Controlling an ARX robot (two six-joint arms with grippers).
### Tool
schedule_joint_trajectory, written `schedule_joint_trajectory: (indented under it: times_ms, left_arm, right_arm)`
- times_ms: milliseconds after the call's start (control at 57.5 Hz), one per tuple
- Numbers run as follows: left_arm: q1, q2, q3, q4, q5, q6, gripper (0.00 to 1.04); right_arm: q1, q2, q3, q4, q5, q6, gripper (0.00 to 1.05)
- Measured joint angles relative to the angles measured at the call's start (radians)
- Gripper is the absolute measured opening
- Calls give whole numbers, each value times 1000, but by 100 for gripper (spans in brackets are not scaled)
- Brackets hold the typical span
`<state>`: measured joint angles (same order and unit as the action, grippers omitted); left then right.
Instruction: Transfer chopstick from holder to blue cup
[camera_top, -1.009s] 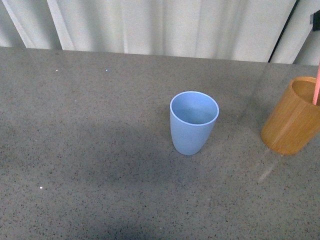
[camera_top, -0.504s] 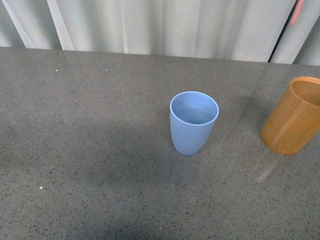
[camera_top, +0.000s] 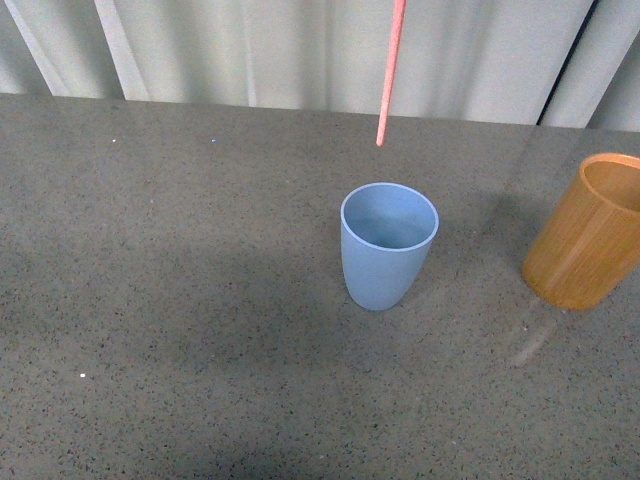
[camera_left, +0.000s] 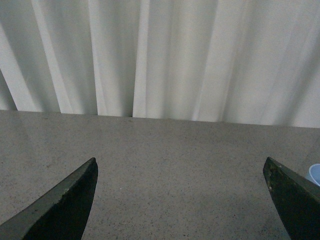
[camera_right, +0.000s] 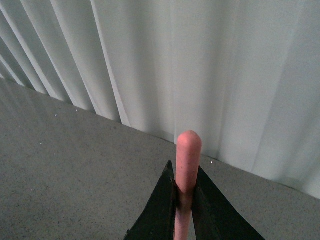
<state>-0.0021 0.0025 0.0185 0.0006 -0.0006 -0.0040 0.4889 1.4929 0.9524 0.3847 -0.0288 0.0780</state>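
Observation:
A pink chopstick (camera_top: 390, 70) hangs nearly upright in the air, its lower tip above and slightly behind the rim of the blue cup (camera_top: 387, 243). The cup stands upright in the middle of the table. The orange-brown holder (camera_top: 588, 232) sits at the right edge of the front view with nothing sticking out of it. In the right wrist view my right gripper (camera_right: 184, 185) is shut on the chopstick (camera_right: 188, 160), whose rounded end pokes out past the fingertips. My left gripper (camera_left: 180, 177) is open over bare tabletop; a sliver of the blue cup (camera_left: 315, 175) shows beside it. Neither gripper shows in the front view.
The grey speckled table (camera_top: 180, 300) runs back to a white pleated curtain (camera_top: 300, 50). A dark vertical strip (camera_top: 570, 60) runs down the curtain at the right.
The chopstick has come up out of the holder and travelled left. It now hangs over the blue cup. The cups have not moved.

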Motion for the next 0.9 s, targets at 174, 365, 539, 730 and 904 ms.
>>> schedule_joint_trajectory:
  times_ms: [174,365,539,730,904]
  left_arm:
    - [0,0,0,0,0,0,98]
    - [0,0,0,0,0,0,98]
    - [0,0,0,0,0,0,98]
    - [0,0,0,0,0,0,98]
    - [0,0,0,0,0,0,98]
  right_arm:
    - [10,14,-32,19,8,9,4]
    - [12,37,-71,46,13,10,4]
    - [0,61,-103,72,10,10,4]
    - [-32,114,-120,109,-14,4,4]
    - [-70,167,-119,119,-44,-6,4]
